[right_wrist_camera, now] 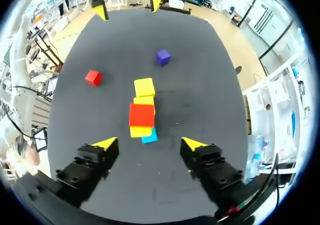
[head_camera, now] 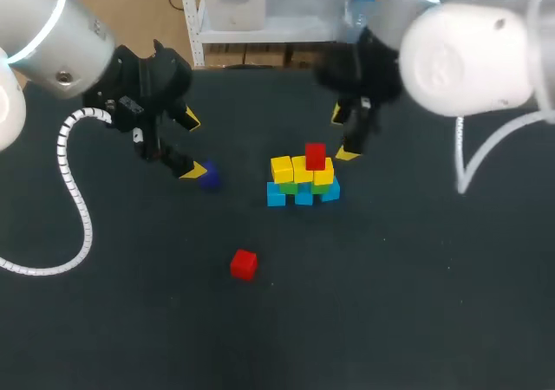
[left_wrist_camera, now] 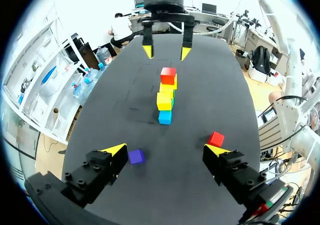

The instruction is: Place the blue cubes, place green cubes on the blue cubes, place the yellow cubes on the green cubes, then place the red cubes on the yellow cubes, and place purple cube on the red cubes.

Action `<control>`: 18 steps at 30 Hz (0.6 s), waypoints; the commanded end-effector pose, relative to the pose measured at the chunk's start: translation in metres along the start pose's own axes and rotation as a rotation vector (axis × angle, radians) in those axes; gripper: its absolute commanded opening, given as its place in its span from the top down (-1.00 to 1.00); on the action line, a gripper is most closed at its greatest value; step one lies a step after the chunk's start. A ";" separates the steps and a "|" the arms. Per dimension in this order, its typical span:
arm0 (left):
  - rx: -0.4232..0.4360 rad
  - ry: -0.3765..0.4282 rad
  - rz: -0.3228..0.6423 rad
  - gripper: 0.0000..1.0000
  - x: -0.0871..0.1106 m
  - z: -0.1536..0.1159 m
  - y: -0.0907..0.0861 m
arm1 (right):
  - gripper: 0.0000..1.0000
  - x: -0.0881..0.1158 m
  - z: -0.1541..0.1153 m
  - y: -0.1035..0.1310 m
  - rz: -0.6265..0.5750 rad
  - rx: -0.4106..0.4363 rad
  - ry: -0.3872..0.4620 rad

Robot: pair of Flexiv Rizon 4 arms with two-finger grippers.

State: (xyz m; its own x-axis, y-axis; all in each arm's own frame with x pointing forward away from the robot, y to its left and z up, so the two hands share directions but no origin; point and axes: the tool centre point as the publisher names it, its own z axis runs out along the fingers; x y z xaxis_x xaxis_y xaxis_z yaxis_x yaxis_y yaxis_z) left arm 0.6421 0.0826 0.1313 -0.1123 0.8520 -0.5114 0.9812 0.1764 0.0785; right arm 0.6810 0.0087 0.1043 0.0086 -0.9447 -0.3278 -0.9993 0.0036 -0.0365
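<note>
A stack stands near the middle of the dark bench. It has a row of small blue cubes at the bottom, green cubes barely showing above them, and yellow cubes on those. One red cube sits on top toward the right. A loose red cube lies nearer, left of the stack. The small purple cube lies left of the stack, just beside one yellow tip of the left tool, whose fingers are spread and hold nothing. The right tool hangs just beyond the stack's far right side, also spread and empty.
</note>
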 end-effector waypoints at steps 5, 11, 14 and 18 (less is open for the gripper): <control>0.001 -0.005 0.003 -1.00 0.002 0.000 0.001 | 1.00 0.009 0.008 0.004 -0.003 -0.021 -0.057; 0.001 -0.005 0.003 -1.00 0.002 0.000 0.001 | 1.00 0.016 0.013 0.007 0.002 -0.049 -0.086; 0.001 -0.005 0.003 -1.00 0.002 0.000 0.001 | 1.00 0.014 0.015 0.008 -0.007 -0.054 -0.094; 0.001 -0.005 0.003 -1.00 0.002 0.000 0.001 | 1.00 0.009 0.017 0.008 -0.022 -0.064 -0.124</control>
State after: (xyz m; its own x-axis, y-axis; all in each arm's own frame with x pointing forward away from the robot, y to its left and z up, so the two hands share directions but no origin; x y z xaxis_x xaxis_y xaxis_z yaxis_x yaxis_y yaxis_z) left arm 0.6421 0.0826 0.1313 -0.1123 0.8520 -0.5113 0.9812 0.1765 0.0786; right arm 0.6709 0.0044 0.0871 0.0272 -0.9024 -0.4300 -0.9994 -0.0331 0.0063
